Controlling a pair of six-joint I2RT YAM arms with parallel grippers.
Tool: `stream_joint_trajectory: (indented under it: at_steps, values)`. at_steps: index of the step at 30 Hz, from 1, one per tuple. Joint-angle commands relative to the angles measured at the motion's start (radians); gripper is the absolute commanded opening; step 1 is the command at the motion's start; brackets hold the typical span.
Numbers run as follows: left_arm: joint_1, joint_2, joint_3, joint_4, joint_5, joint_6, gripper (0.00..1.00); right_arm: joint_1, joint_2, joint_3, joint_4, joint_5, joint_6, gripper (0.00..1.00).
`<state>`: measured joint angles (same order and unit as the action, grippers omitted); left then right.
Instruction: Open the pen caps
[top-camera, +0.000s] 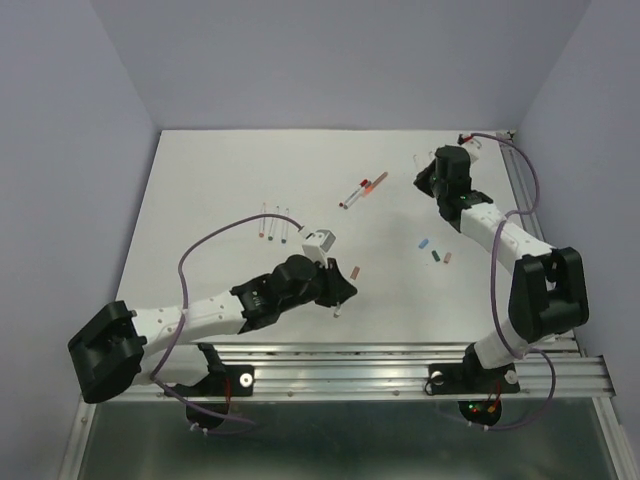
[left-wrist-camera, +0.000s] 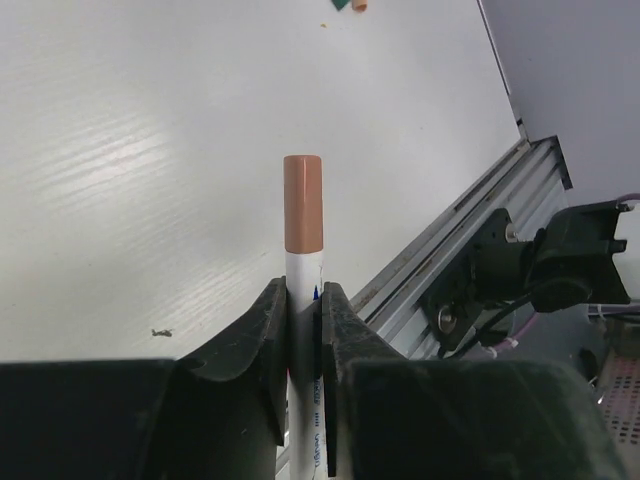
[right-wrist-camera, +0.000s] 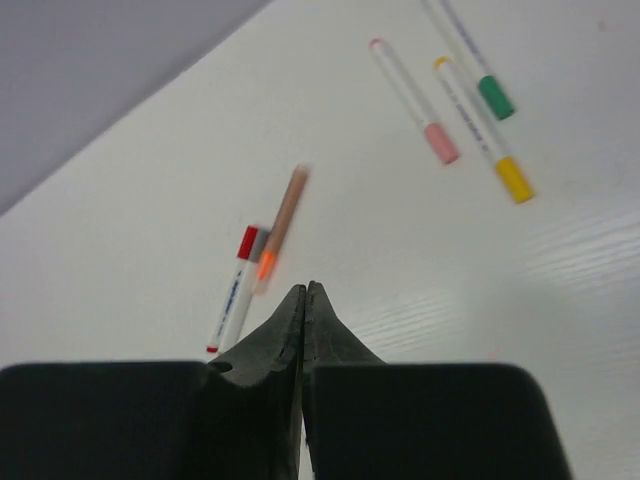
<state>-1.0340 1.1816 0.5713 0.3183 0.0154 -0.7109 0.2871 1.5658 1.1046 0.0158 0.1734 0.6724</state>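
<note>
- Brown pen cap (left-wrist-camera: 303, 205) is seated on its white pen (left-wrist-camera: 303, 272), sticking out past the fingertips in my left wrist view.
- Left end effector (left-wrist-camera: 305, 300) is narrow, clamped on that pen's barrel just below the cap, with fingers (left-wrist-camera: 260, 342) pressed on either side.
- From above, that grip sits near the front middle of the bench (top-camera: 220, 180).
- Right end effector (right-wrist-camera: 305, 292) is pinched tight together with nothing in it, over the far right of the bench.
- Ahead of it a red-capped pen (right-wrist-camera: 232, 295) lies flat, with a blurred brownish pen (right-wrist-camera: 283, 220) just beside it. Touching or not, I cannot tell.
- Further out, the pink-capped pen (right-wrist-camera: 408, 95), yellow-capped pen (right-wrist-camera: 478, 120) and green-capped pen (right-wrist-camera: 465, 50) lie side by side.
- Blue cap (top-camera: 423, 242), green cap (top-camera: 435, 256) and orange cap (top-camera: 447, 258) lie loose between my two arms.
</note>
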Motion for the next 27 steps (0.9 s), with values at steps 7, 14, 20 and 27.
stream_joint_trajectory:
  at_steps: [7,14,20,27]
  values:
    - [0.099,0.077,0.189,-0.297,-0.219,0.025,0.00,-0.043,-0.105,-0.154,0.001,0.087,-0.065,0.01]
    - [0.135,0.099,0.214,-0.133,-0.069,0.184,0.00,-0.045,-0.260,-0.385,0.059,-0.162,-0.073,0.01]
    - [0.135,0.017,0.116,0.071,0.190,0.304,0.00,-0.043,-0.406,-0.483,0.147,-0.526,-0.117,0.01]
    - [0.134,-0.056,0.027,0.168,0.360,0.363,0.00,-0.043,-0.539,-0.503,0.101,-0.673,-0.160,0.01]
